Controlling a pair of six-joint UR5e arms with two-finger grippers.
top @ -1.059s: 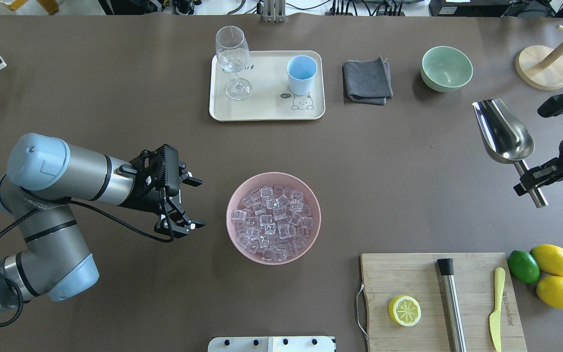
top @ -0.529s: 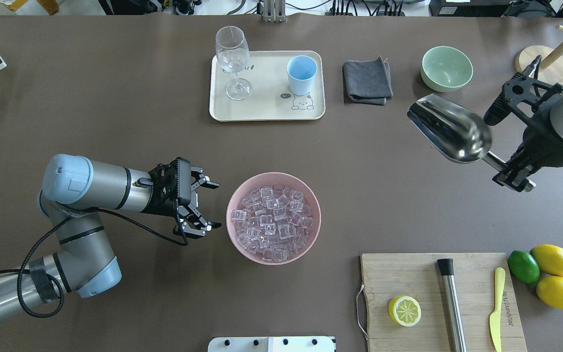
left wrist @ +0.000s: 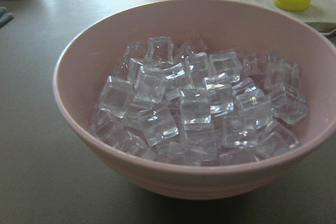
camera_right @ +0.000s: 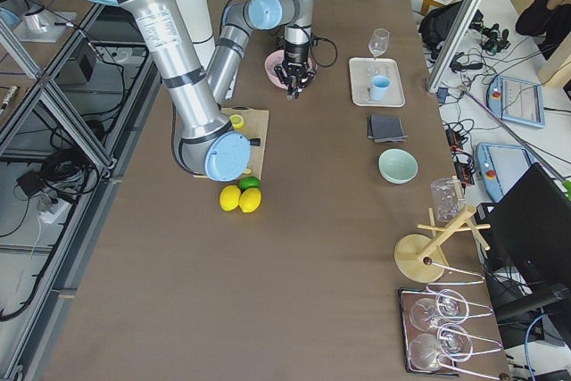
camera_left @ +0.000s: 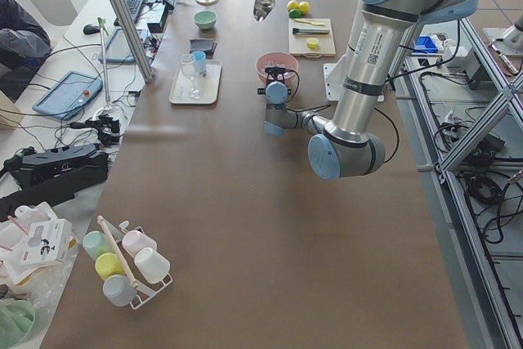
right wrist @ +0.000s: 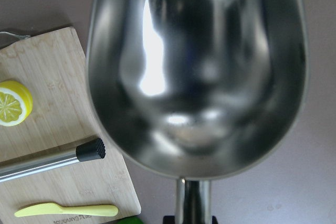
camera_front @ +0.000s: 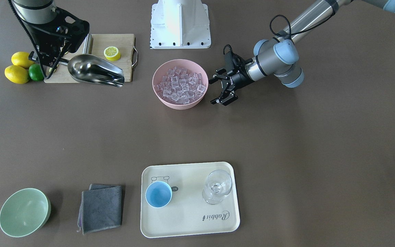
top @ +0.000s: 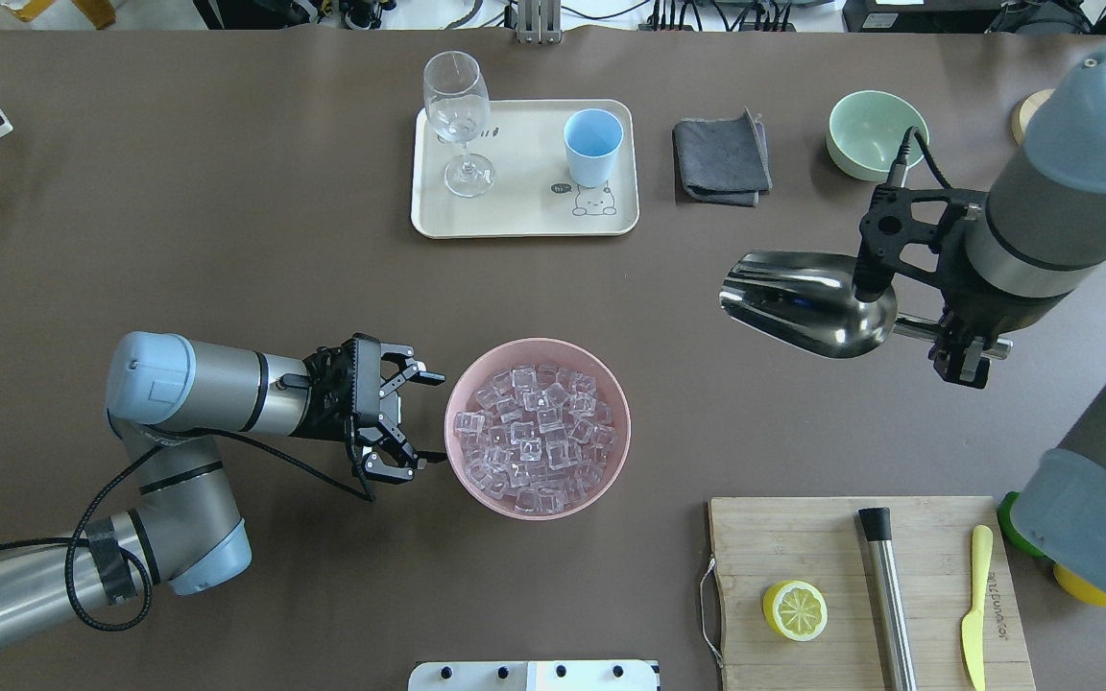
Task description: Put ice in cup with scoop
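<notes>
The left gripper is tilted down toward the table, fingers spread and holding nothing. Its tips stand just beside the near wall of one pink bowl; contact cannot be confirmed. The ice fills this bowl directly ahead of the gripper in a heap too dense to count.

Well beyond this gripper, away from the robot, one cream tray carries one wine glass and one cup, both upright and apart. The cup stands well apart from both grippers, with bare brown table on every side of the tray.

The right gripper is clamped on the handle of the scoop. The scoop is held above the table, its trough bare and its mouth pointing toward the pink bowl, with open table between the two.

Beyond this gripper lie one grey cloth and one green bowl. On its robot side, one wooden board holds one lemon half, one steel cylinder and one yellow knife.

The table surface is matte brown.
</notes>
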